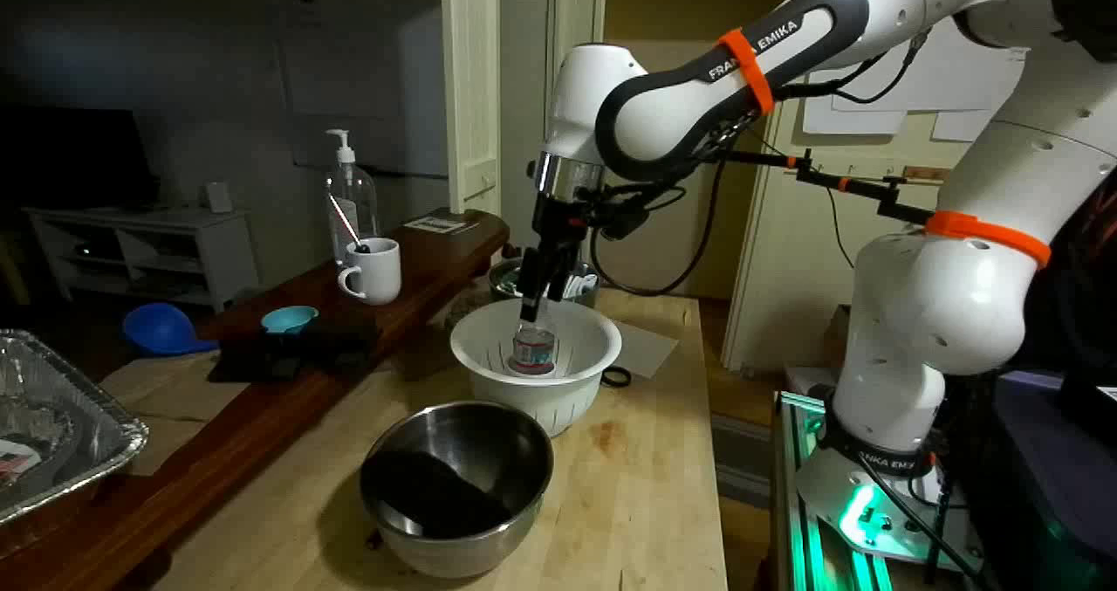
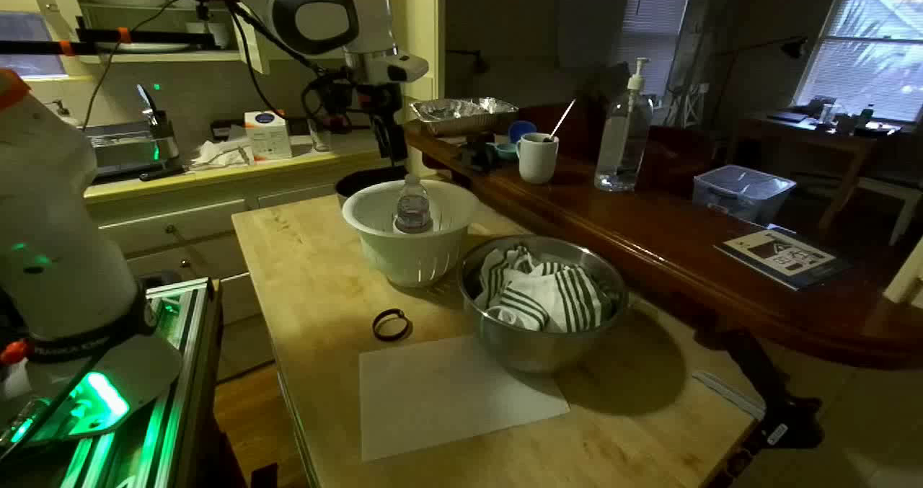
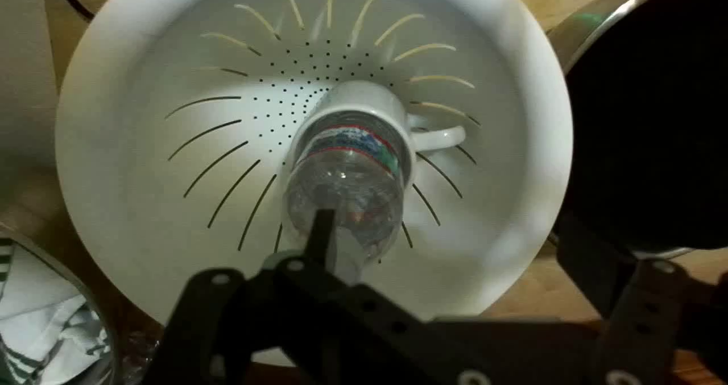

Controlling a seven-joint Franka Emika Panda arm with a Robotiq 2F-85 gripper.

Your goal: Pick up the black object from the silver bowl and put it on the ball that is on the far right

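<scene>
The silver bowl [image 1: 471, 552] stands at the front of the table in an exterior view, behind the white bowl in another exterior view [image 2: 351, 187], and at the right edge of the wrist view [image 3: 591, 38]. A large black area [image 1: 432, 491] fills much of its inside; I cannot tell the black object there from shadow. A second steel bowl [image 2: 533, 347] holds striped white cloth [image 2: 555, 297]. No ball shows. My gripper [image 3: 455, 254] is open and empty, its fingers wide apart. It hangs above the white bowl [image 1: 537, 390], near the bottle top [image 1: 534, 347]; it also shows in an exterior view [image 2: 391, 149].
The clear bottle [image 3: 347, 186] stands in a white mug [image 3: 369, 95] inside the slotted white bowl. A black ring [image 2: 391, 324] and a white sheet [image 2: 447, 401] lie on the table. A wooden ledge carries a mug [image 2: 538, 160], a pump bottle [image 2: 624, 142] and a foil tray [image 2: 461, 117].
</scene>
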